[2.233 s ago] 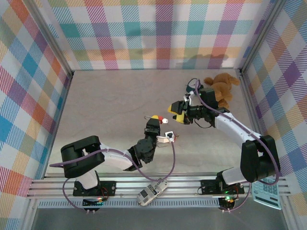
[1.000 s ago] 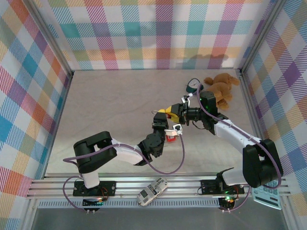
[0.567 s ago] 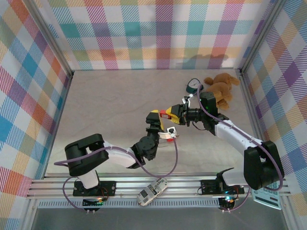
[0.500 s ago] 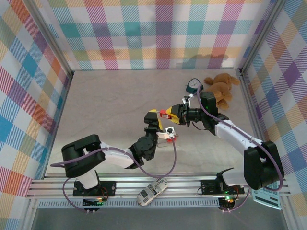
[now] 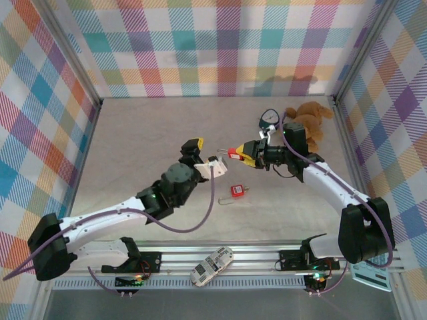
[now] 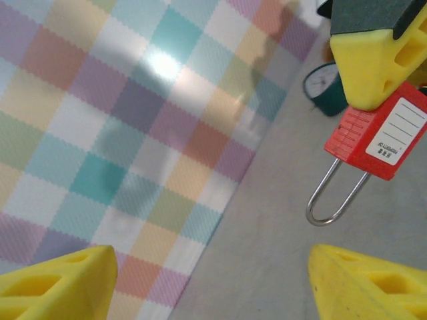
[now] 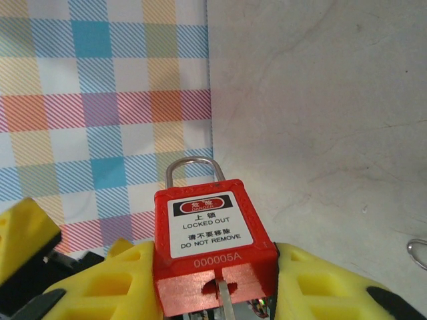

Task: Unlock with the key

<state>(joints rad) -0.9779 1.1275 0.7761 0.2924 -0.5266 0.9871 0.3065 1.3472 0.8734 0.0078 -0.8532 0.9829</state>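
Plaid wall [image 7: 100, 100], red padlock [image 7: 208, 248] (white-labelled)

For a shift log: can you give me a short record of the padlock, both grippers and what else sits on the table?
padlock: red, clamped between the right gripper's fingers
shackle: looks closed, both legs in the body
slot in base: a thin metal piece shows; cannot tell if it is the key
right gripper: shut on padlock
left gripper: open, empty, facing the padlock
table: small red object nearer the arm bases than the padlock; teal round object and stuffed toy at the far right
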